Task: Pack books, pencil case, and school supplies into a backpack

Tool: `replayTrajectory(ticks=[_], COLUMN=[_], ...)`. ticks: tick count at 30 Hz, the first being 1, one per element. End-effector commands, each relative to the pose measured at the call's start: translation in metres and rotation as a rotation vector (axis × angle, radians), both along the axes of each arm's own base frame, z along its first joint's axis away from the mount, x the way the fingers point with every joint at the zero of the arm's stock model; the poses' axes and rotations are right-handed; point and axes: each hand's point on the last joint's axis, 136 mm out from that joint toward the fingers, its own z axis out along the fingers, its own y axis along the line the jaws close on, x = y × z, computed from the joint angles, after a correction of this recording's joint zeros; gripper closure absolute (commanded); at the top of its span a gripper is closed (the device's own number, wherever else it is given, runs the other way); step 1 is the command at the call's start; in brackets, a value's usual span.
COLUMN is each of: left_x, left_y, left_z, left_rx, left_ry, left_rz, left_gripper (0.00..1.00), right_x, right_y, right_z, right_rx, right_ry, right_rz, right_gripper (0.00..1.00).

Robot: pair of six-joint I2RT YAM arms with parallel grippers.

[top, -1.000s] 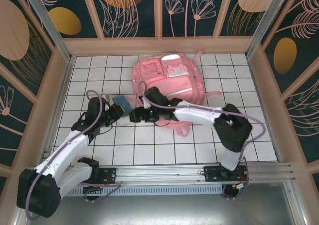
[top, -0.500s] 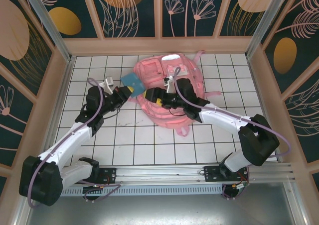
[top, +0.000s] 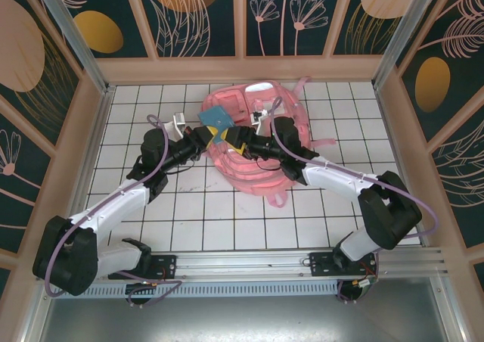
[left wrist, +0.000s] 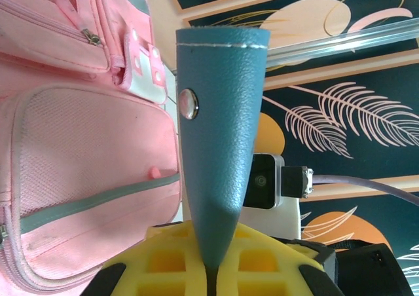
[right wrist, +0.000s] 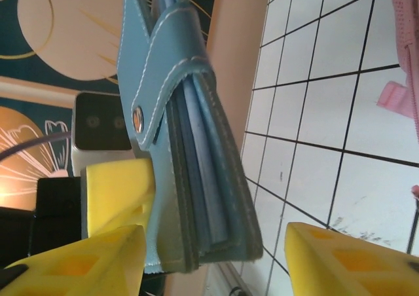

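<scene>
You are working on the book step. Your left pincer (left wrist: 208, 268) is clamping tight on one end of the blue notebook and holding it up in the air, just over the upper left edge of the pink backpack (top: 261, 164). The backpack is lying flat on the tiled tabletop (top: 189, 206).

Your right pincer (right wrist: 213, 240) is standing partly open and straddling the same notebook — one yellow finger is sitting just beside the flap side and the other is well apart from it, so it is gripping nothing. This is looking like a handover or a two-handed steadying. I cannot tell whether the backpack's main opening is unzipped.

For the next move, you are choosing between two things — closing the right pincer squarely on the notebook before the left lets go, or pulling it away to hold the opening wide while the left lowers the notebook in.
</scene>
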Motion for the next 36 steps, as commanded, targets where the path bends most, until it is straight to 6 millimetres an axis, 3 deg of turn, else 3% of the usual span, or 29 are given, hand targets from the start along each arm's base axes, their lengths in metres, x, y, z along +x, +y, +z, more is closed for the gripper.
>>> replayTrajectory(ticks=[1,7,13,16,20,23,27,36], left_x=[-0.002,-0.007,-0.011,-0.013,-0.007,0.001,0.003,-0.001], left_y=[-0.004,-0.004,-0.007,-0.009,-0.008,-0.003,-0.012,-0.09], left_z=[0.027,0.032,0.035,0.034,0.016,-0.002,-0.019,-0.055], left_rx=[-0.066,-0.107,-0.126,-0.123,-0.013,0.173,0.395,0.819], left_ry=[-0.06,-0.056,-0.05,-0.044,-0.017,-0.02,-0.067,-0.215], left_rz=[-0.015,-0.03,-0.06,-0.076,-0.058,-0.012,-0.045,-0.287], left_gripper=[0.95,0.96,0.92,0.78,0.36,0.24,0.18,0.15], right_x=[0.005,0.009,0.016,0.017,0.019,0.026,0.026,0.002], right_y=[0.006,0.006,0.004,-0.002,-0.019,-0.045,-0.098,-0.222], right_z=[0.036,0.048,0.052,0.05,0.045,0.032,0.017,-0.009], right_rx=[0.082,0.138,0.158,0.145,0.066,-0.093,-0.294,-0.481], right_ry=[-0.093,-0.105,-0.088,-0.105,-0.144,-0.163,-0.169,-0.051], right_rz=[-0.005,-0.033,-0.072,-0.101,-0.155,-0.245,-0.365,-0.553], right_gripper=[0.45,0.52,0.76,0.91,0.99,1.0,1.0,1.0])
